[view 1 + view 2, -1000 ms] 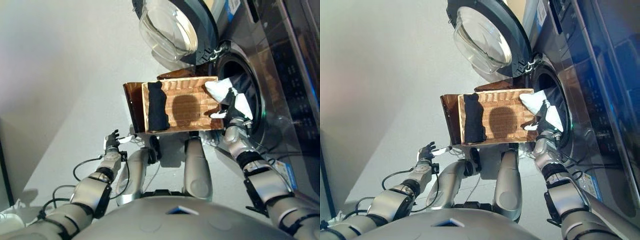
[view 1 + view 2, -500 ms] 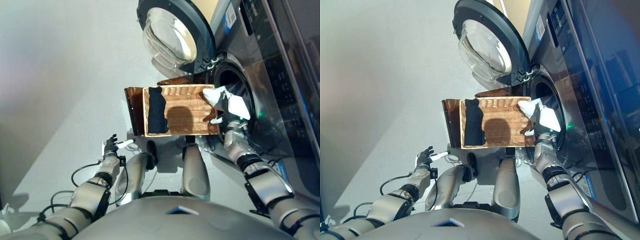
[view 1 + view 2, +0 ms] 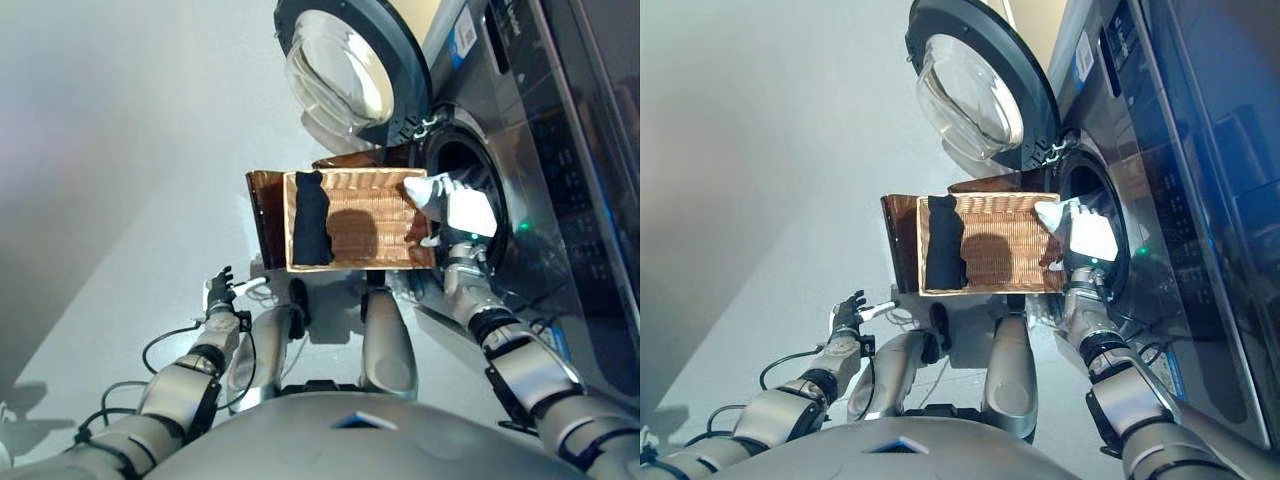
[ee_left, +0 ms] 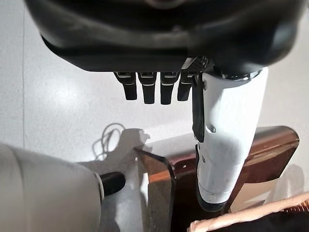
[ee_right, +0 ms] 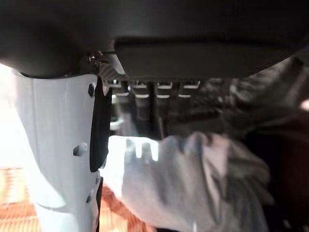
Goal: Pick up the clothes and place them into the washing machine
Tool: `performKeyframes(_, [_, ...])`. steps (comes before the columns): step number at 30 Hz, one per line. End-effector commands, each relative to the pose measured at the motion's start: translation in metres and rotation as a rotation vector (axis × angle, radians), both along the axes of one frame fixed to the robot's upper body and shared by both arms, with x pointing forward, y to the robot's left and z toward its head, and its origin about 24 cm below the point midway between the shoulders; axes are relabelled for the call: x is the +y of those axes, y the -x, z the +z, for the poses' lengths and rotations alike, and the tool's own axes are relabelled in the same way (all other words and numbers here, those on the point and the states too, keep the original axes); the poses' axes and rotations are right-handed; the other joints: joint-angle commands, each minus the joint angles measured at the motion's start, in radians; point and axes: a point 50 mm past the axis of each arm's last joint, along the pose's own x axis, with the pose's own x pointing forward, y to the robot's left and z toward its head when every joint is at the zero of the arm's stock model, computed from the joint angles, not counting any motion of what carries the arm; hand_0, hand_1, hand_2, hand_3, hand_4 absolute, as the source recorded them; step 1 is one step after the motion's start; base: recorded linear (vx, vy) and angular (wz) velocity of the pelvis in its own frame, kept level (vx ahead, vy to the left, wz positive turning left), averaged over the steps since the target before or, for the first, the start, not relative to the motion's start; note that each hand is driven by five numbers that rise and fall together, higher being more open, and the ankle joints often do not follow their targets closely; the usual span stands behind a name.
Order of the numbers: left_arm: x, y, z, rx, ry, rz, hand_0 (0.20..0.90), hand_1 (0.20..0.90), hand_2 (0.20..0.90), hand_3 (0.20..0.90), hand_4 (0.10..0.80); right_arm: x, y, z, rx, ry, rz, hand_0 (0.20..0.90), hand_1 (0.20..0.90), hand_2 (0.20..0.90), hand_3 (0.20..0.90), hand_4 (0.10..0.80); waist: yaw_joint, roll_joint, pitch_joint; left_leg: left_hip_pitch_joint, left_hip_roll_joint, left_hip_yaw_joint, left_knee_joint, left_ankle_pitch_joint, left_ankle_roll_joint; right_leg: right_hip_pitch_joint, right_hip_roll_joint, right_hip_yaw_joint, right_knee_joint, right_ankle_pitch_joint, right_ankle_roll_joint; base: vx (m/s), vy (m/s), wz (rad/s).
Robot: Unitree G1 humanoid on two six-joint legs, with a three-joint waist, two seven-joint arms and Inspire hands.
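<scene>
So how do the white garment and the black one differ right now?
The white garment lies under the open right hand at the washing machine's open drum mouth; the black garment lies untouched in the wicker basket. The white one is bunched and resting over the basket's right end, while the black one lies flat in a long strip along the left end. Both are cloth, and neither is fully inside the drum yet.

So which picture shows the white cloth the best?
The left eye view: the white cloth shows partly there, under the open right hand at the washing machine opening. The right eye view shows much the same. The right wrist view shows only a close part; the left wrist view shows none.
</scene>
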Motion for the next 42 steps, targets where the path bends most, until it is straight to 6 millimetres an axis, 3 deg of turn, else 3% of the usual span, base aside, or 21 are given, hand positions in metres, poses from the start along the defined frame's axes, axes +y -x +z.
performKeyframes(1, [0.022, -0.004, 0.007, -0.043, -0.083, 0.033, 0.9, 0.9, 0.9, 0.9, 0.8, -0.006, -0.033, 0.041, -0.156, 0.115, 0.054, 0.9, 0.9, 0.9, 0.9, 0.8, 0.015, -0.006, -0.038, -0.111, -0.006, -0.036, -0.018, 0.089, -0.068, -0.021, 0.012, -0.008, -0.009, -0.007, -0.061, -0.018, -0.012, 0.04])
performKeyframes(10, [0.016, -0.009, 0.009, -0.062, -0.073, 0.02, 0.9, 0.9, 0.9, 0.9, 0.8, -0.012, -0.056, 0.075, -0.235, 0.285, 0.065, 0.9, 0.9, 0.9, 0.9, 0.8, 0.027, 0.003, -0.022, -0.147, -0.005, -0.033, -0.003, 0.094, -0.07, -0.051, 0.011, -0.009, 0.004, -0.009, -0.069, -0.004, -0.002, 0.01])
performKeyframes(17, [0.013, -0.013, 0.01, -0.069, -0.067, 0.013, 0.9, 0.9, 0.9, 0.9, 0.8, -0.019, -0.056, 0.074, -0.21, 0.29, -0.005, 0.9, 0.9, 0.9, 0.9, 0.8, 0.03, 0.007, -0.02, -0.163, -0.006, -0.035, 0.005, 0.089, -0.069, -0.07, 0.009, -0.009, 0.019, -0.012, -0.072, 0.004, 0.0, 0.04])
performKeyframes(22, [0.013, -0.016, 0.011, -0.071, -0.058, 0.012, 0.9, 0.9, 0.9, 0.9, 0.8, -0.018, -0.056, 0.067, -0.154, 0.193, -0.022, 0.9, 0.9, 0.9, 0.9, 0.8, 0.027, 0.008, -0.011, -0.175, -0.006, -0.033, 0.015, 0.086, -0.069, -0.081, 0.01, -0.007, 0.03, -0.015, -0.075, -0.003, -0.002, 0.01])
performKeyframes(27, [0.017, -0.018, 0.013, -0.063, -0.067, 0.004, 0.9, 0.9, 0.9, 0.9, 0.8, -0.02, -0.055, 0.066, -0.141, 0.09, -0.039, 0.9, 0.9, 0.9, 0.9, 0.8, 0.02, 0.007, 0.013, -0.202, 0.005, -0.029, 0.059, 0.073, -0.07, -0.108, 0.019, -0.002, 0.066, -0.025, -0.084, -0.022, -0.012, 0.02])
performKeyframes(32, [0.022, -0.023, 0.016, -0.06, -0.077, 0.012, 0.9, 0.9, 0.9, 0.9, 0.8, -0.028, -0.06, 0.076, -0.152, 0.076, -0.065, 0.9, 0.9, 0.9, 0.9, 0.8, 0.02, 0.007, 0.037, -0.25, 0.021, -0.032, 0.138, 0.052, -0.074, -0.144, 0.032, -0.002, 0.139, -0.058, -0.1, -0.033, -0.033, 0.01])
performKeyframes(42, [0.027, -0.018, 0.013, -0.024, -0.081, 0.008, 0.9, 0.9, 0.9, 0.9, 0.8, -0.042, -0.056, 0.075, -0.122, 0.082, -0.127, 0.9, 0.9, 0.9, 0.9, 0.8, 0.019, 0.002, 0.041, -0.294, 0.042, -0.045, 0.248, 0.009, -0.08, -0.175, 0.038, -0.015, 0.251, -0.109, -0.114, -0.002, -0.021, 0.0])
